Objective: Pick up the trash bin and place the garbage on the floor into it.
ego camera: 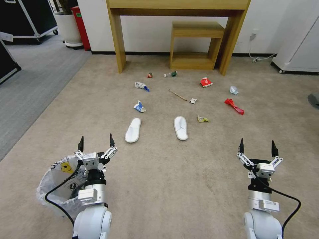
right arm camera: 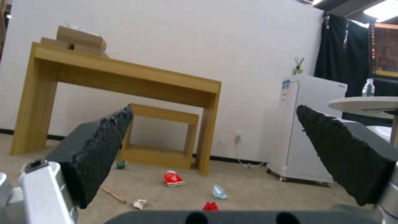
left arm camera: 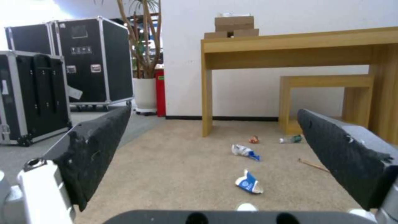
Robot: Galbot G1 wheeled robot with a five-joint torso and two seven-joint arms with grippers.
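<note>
The trash bin (ego camera: 54, 186), lined with a crinkly white bag, stands on the beige floor (ego camera: 166, 186) at the near left, partly hidden behind my left arm. My left gripper (ego camera: 96, 142) hangs open just beyond the bin's rim, holding nothing. At the near right my right gripper (ego camera: 256, 145) is open and holds nothing too. Garbage lies scattered ahead: two white slippers (ego camera: 133, 130), blue-white wrappers (ego camera: 139, 107) (left arm camera: 248, 184), red packets (ego camera: 234, 106) (right arm camera: 173, 178), a small bottle (ego camera: 170, 74), a wooden stick (ego camera: 177, 95) and paper scraps (ego camera: 193, 100).
A wooden desk (ego camera: 177, 6) with a low shelf unit (ego camera: 196, 44) stands against the far wall. Grey carpet (ego camera: 30, 86), black flight cases (left arm camera: 89, 59) and a potted plant (ego camera: 68, 26) lie to the left. A white cabinet (right arm camera: 307, 127) is at the far right.
</note>
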